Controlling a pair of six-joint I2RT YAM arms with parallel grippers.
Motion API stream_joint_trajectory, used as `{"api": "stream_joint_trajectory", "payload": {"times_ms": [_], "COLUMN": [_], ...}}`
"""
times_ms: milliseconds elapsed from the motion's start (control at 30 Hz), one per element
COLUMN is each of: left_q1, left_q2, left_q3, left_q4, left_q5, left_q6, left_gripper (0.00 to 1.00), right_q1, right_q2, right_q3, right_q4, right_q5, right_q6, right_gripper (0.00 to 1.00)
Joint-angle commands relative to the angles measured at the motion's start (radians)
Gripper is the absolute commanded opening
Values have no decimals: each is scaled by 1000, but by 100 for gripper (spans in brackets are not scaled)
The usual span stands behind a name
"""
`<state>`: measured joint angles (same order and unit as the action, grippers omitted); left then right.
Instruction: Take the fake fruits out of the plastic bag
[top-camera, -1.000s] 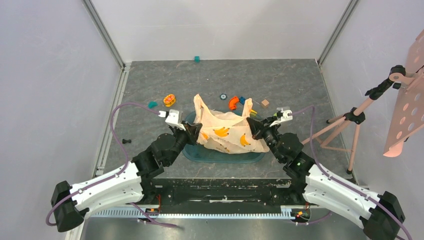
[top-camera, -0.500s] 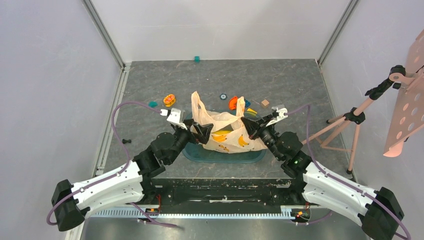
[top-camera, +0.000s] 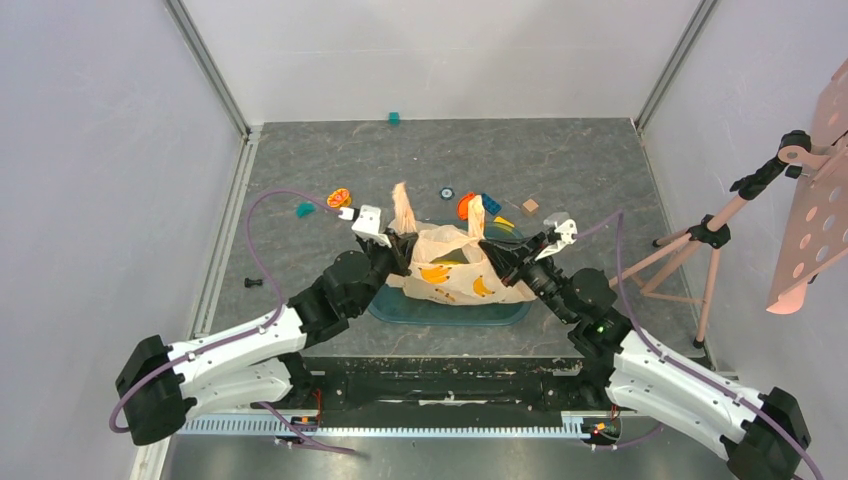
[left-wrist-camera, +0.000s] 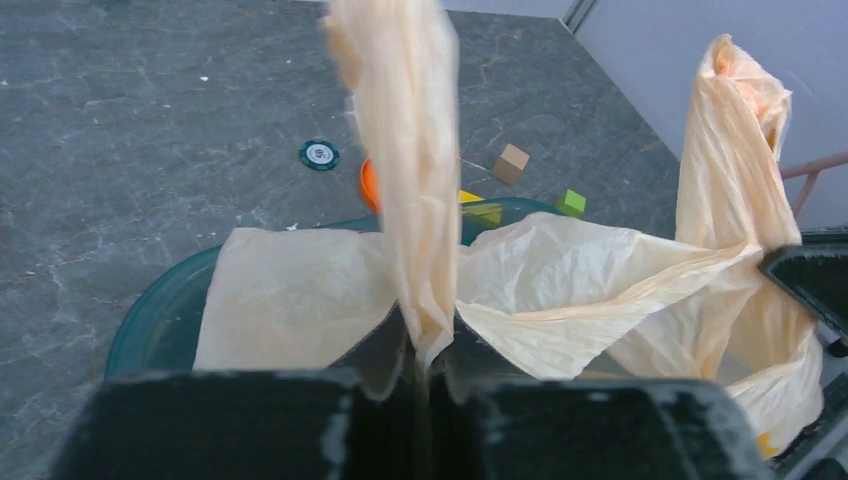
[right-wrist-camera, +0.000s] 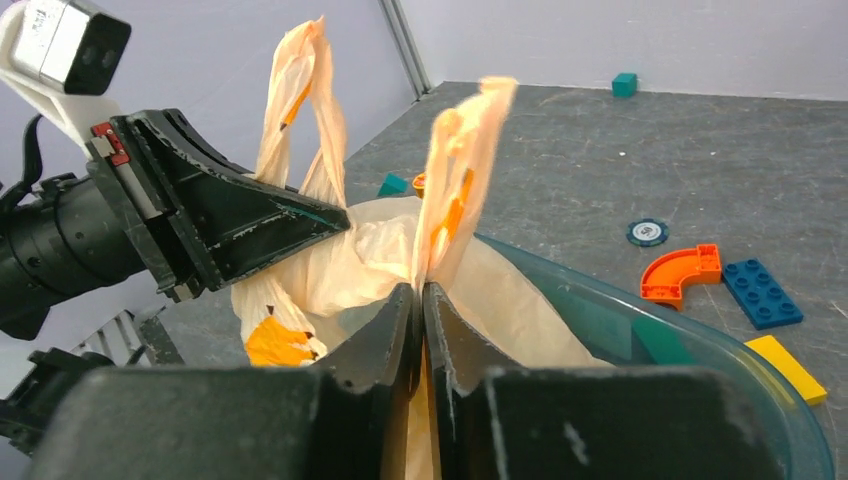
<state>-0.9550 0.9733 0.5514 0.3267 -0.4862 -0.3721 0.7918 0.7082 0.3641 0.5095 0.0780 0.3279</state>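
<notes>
The plastic bag (top-camera: 455, 265) is thin, crinkled, pale peach film printed with orange-yellow banana marks. It sits in a teal tub (top-camera: 450, 312) at the middle of the desk (top-camera: 600, 170). Its two handle loops are drawn up into narrow twisted strips, and its mouth sags between them. Something yellow inside shows through the open mouth.

The left arm (top-camera: 250, 350) reaches from the near left corner up and right to the bag's left side. The right arm (top-camera: 660, 375) mirrors it from the near right. Both wrists are angled in toward each other over the tub.

The left fingers (left-wrist-camera: 395, 360) are clenched on the base of the left handle loop (left-wrist-camera: 400, 130), which stands straight up out of them. The right fingers (right-wrist-camera: 400, 325) are pinched less tightly on the right handle loop (right-wrist-camera: 455, 190), the film squeezed flat between them.

On the desk just beyond the tub lie an orange curved piece (right-wrist-camera: 680, 272), a blue brick (right-wrist-camera: 762, 292), a yellow block (right-wrist-camera: 790, 368) and a small round disc (right-wrist-camera: 648, 232).
</notes>
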Motion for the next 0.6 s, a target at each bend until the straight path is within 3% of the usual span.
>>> {"api": "stream_joint_trajectory", "payload": {"times_ms": [0,100,233,433,567], "left_q1": [3,3,4,3,2], "left_q2": [-32,-67,-99,-122,-124], "left_q3": [29,-5,-55,-93,-105], "left_q4": [59,95,153,200,217], "left_q5": [11,34,71,119,144], "left_q6": [12,45,83,124,140], "left_gripper": [2,2,2,2,2], "right_q1": [-3,-3,-4,-5,-17], "right_q2": [-45,-53,-30,93,242], "right_q3": [4,14,62,282,509], "right_q4": [-5,-17,-48,-273,-482], "right_q5": [36,63,80,202,192], "right_q6": [-33,-39,-37,-40,-60], "right_gripper": [22,50,69,79,81]}}
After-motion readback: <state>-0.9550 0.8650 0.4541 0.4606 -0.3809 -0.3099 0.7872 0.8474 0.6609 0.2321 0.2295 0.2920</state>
